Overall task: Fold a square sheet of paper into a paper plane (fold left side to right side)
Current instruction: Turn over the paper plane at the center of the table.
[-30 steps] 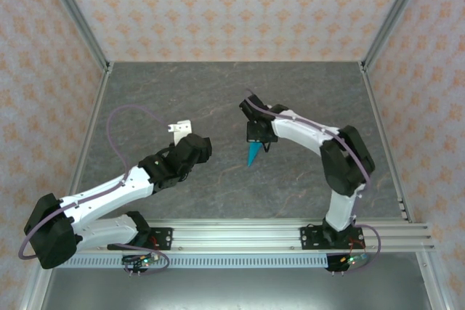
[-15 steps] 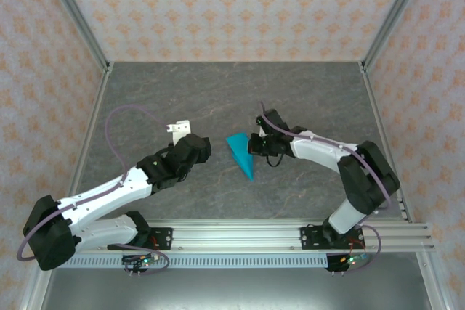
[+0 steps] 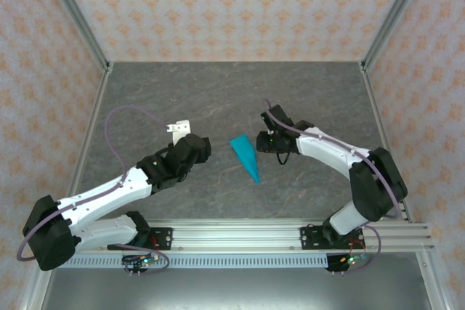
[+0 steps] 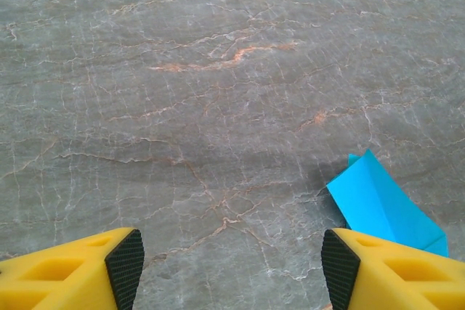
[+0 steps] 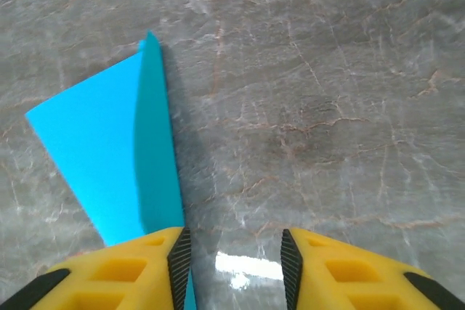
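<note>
Started on the left: found the left gripper (image 4: 232, 270) hovering over bare table (image 4: 218, 70), fingers spread wide with nothing between them. Spotted the paper plane (image 3: 245, 156) lying flat mid-table, point aimed at the near edge. Caught the right gripper (image 5: 236, 259) just beside its wide end, jaws parted over bare stone, so let go and not pinching anything.

Figured on featherlight, floppy stuff, quick to slide and easy to crease for good with a bad squeeze. Would've pinched it along the thick lengthwise spine, near the wide end, not by a loose flap.

Compared with a second back: had it dangling point-down, clamped in the right fingers, clear of the table. Since then, got lowered, laid flat and released, with the right gripper shifted off rightward. Left gripper? Didn't budge.
</note>
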You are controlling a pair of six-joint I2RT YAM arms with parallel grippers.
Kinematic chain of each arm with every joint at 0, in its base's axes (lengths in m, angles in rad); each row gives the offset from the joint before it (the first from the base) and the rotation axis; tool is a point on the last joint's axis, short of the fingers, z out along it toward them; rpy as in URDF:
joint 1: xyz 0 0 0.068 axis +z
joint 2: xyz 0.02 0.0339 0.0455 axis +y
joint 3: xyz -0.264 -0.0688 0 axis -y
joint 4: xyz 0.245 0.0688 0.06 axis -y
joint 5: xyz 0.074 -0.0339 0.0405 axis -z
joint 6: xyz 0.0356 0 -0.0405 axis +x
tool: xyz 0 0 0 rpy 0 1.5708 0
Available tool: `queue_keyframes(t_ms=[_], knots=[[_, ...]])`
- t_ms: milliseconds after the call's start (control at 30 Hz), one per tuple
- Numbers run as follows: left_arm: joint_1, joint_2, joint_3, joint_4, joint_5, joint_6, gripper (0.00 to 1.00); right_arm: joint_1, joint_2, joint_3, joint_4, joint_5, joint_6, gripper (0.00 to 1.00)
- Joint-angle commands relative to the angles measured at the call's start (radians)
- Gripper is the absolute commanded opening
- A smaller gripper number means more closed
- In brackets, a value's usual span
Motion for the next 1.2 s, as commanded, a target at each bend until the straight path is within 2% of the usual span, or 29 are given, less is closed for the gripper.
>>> queue_keyframes(t_ms=[0, 133, 233, 433, 533, 1167], knots=[[0.006, -0.052, -0.011, -0.049, -0.079, -0.036, 0.69, 0.106, -0.043, 0.094, -0.172, 0.114, -0.079, 0.43], [0.006, -0.168, -0.087, -0.048, -0.112, -0.085, 0.7, 0.206, 0.008, 0.162, -0.243, 0.134, -0.081, 0.45], [0.006, -0.263, -0.134, -0.069, -0.127, -0.099, 0.73, 0.271, 0.089, 0.217, -0.3, 0.197, -0.076, 0.48], [0.006, -0.413, -0.173, -0.134, -0.154, -0.084, 0.76, 0.325, 0.266, 0.339, -0.415, 0.343, -0.07, 0.53], [0.006, -0.454, -0.185, -0.147, -0.165, -0.075, 0.76, 0.343, 0.332, 0.381, -0.445, 0.361, -0.085, 0.53], [0.006, -0.457, -0.197, -0.127, -0.166, -0.068, 0.77, 0.363, 0.483, 0.429, -0.475, 0.387, -0.084, 0.54]])
